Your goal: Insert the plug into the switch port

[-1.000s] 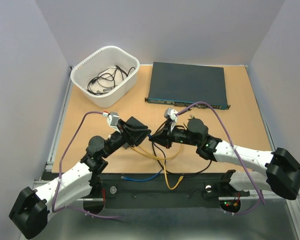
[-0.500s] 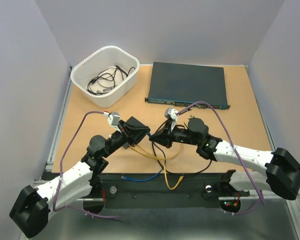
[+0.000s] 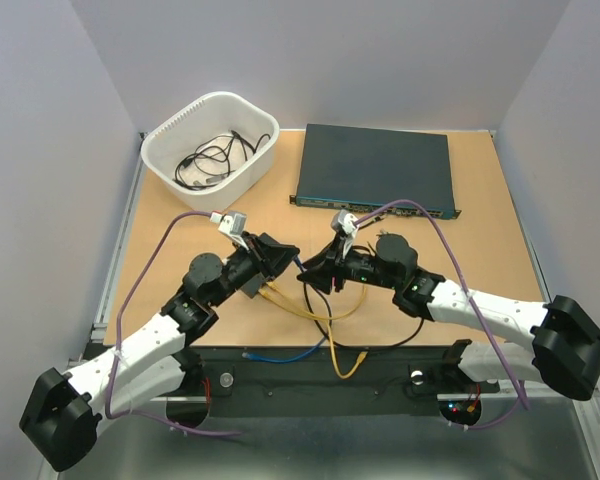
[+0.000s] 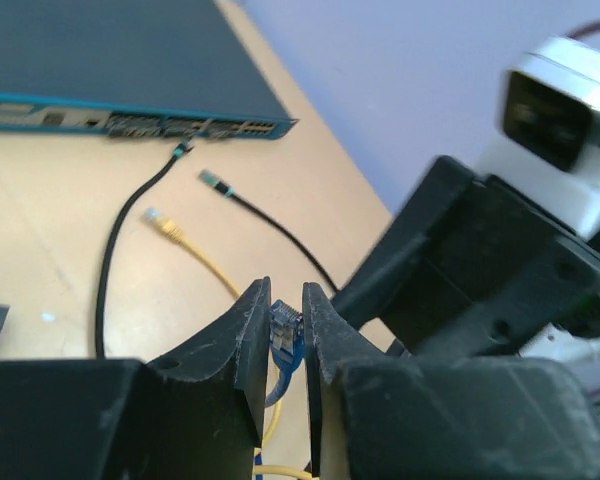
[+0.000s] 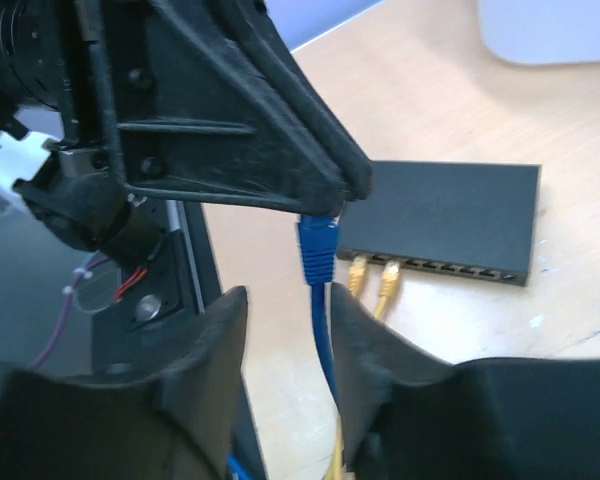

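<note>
Toward the tabletop's (image 3: pixel 480 220) near edge, the light, hard-shelled blue plug (image 4: pixel 284 328) is being pinched at its body by the left gripper (image 4: pixel 285 290), its limp cable (image 5: pixel 325 345) being straddled by the unclenched right gripper (image 5: pixel 288 298).

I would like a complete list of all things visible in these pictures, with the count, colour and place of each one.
table: one, tan wood, under everything
basket: one, white, far left corner, black cables inside
large unit: one, dark blue-grey, far centre
small box: one, black, flat on the table, row of ports in its edge
yellow plugs: two, seated in the small box's ports
loose yellow plugs: two, one lying on the table, one at its near edge
black cables: two, teal-tipped plugs, on the table near the large unit
blue plugs: two, one at the table's near edge, one clamped by the left gripper, its cable hanging between the right gripper's fingers
left gripper: one, black, shut on the blue plug
right gripper: one, black, open around the blue cable
</note>
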